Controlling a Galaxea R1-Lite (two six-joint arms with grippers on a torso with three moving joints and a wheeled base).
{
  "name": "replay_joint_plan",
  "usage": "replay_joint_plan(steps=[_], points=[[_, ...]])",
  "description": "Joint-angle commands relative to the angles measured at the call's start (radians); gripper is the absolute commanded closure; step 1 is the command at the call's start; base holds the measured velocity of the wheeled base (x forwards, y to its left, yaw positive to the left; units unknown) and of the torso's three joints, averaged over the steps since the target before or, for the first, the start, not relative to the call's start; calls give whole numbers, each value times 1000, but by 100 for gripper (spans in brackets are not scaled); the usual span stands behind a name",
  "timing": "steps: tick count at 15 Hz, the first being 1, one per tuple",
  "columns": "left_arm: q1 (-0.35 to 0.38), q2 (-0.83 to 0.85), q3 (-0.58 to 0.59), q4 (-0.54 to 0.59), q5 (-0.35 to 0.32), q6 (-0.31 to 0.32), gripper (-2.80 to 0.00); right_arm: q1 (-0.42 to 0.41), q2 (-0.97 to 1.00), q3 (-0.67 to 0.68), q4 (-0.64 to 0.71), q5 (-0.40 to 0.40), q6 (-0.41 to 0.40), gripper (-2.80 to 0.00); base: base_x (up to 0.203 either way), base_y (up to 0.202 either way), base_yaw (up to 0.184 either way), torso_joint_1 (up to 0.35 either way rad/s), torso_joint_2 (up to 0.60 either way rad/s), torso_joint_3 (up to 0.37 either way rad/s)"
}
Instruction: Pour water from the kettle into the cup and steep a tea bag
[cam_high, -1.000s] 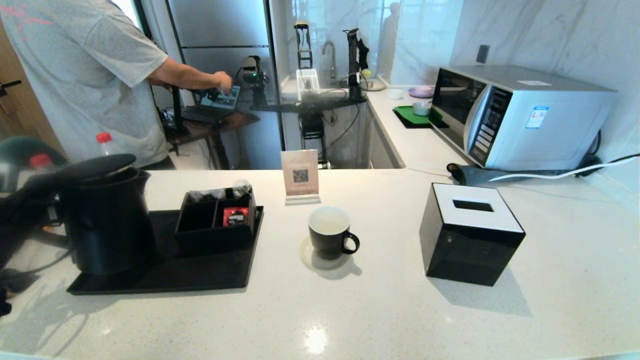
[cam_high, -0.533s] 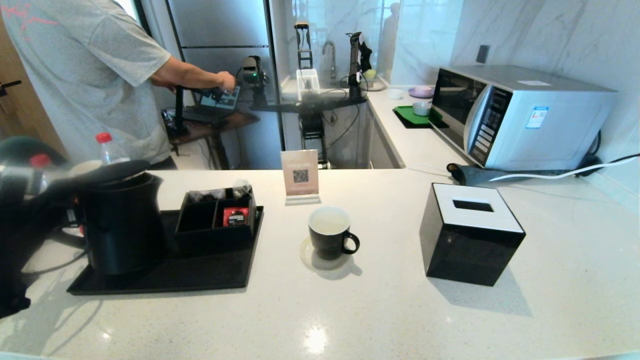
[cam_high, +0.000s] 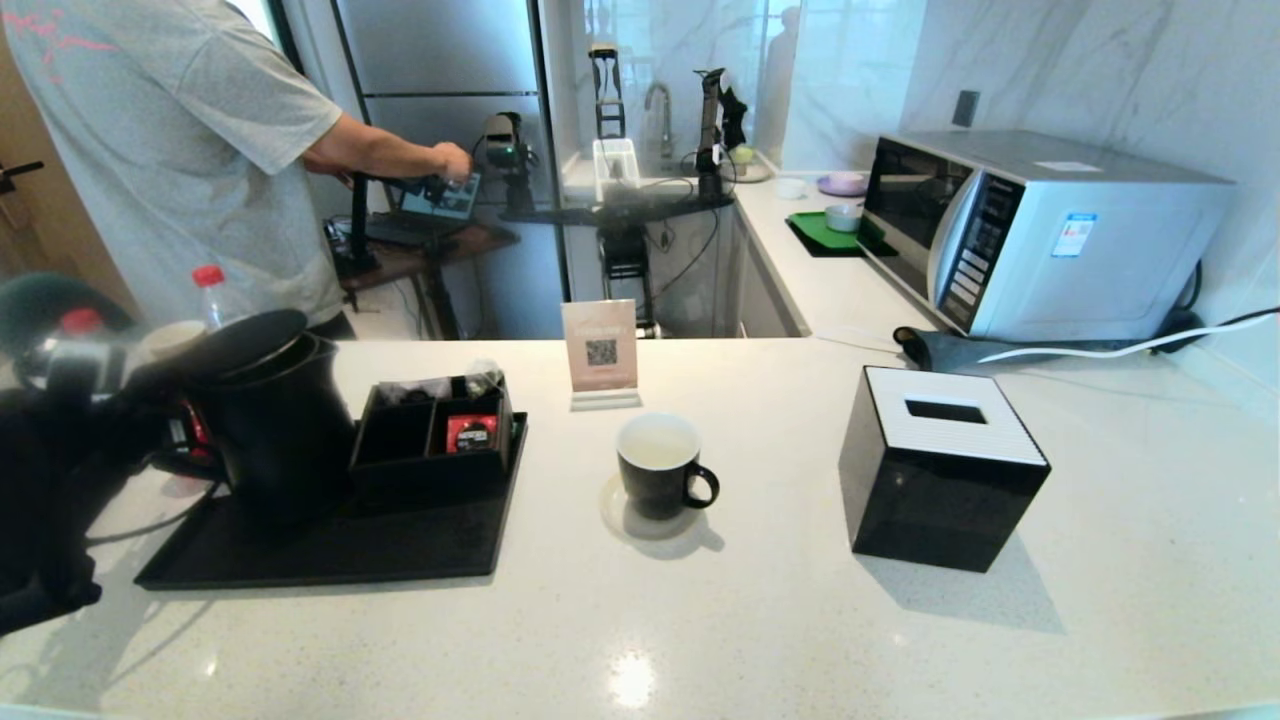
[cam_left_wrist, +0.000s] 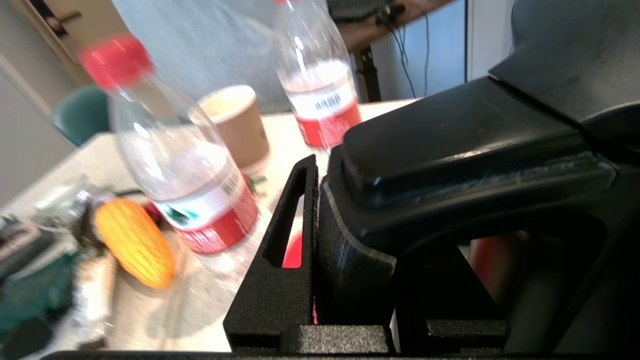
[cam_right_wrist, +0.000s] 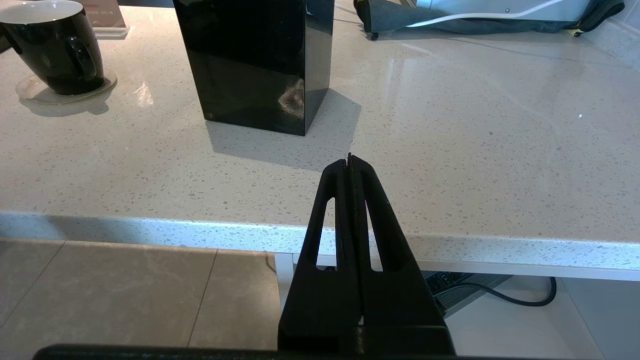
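**Kettle on its way down to the tray**

The tall matte-black kettle (cam_high: 275, 420) hangs tilted in the left pincer (cam_left_wrist: 320, 240), which pinches its loop handle. The small glossy black cup (cam_high: 657, 465) waits well off to the pincer's right. Next, I think: stand it on the tray, let go. The right pincer (cam_right_wrist: 350, 165) rests pressed together.

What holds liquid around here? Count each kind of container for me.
Kettle: 1
Black mug: 1
Paper cup: 1
Water bottles: 2
Total: 5
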Motion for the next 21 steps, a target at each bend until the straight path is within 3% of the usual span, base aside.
replay_joint_plan(steps=[1, 16, 17, 21], points=[[-5, 28, 9, -46, -2, 4, 0, 0, 1, 0, 0, 0, -1, 0, 0, 0, 0, 0, 0, 0], [2, 11, 49, -46, -2, 8, 0, 0, 1, 0, 0, 0, -1, 0, 0, 0, 0, 0, 0, 0], [2, 11, 53, -46, -2, 8, -280, 0, 1, 0, 0, 0, -1, 0, 0, 0, 0, 0, 0, 0], [2, 14, 58, -46, -2, 8, -280, 0, 1, 0, 0, 0, -1, 0, 0, 0, 0, 0, 0, 0]])
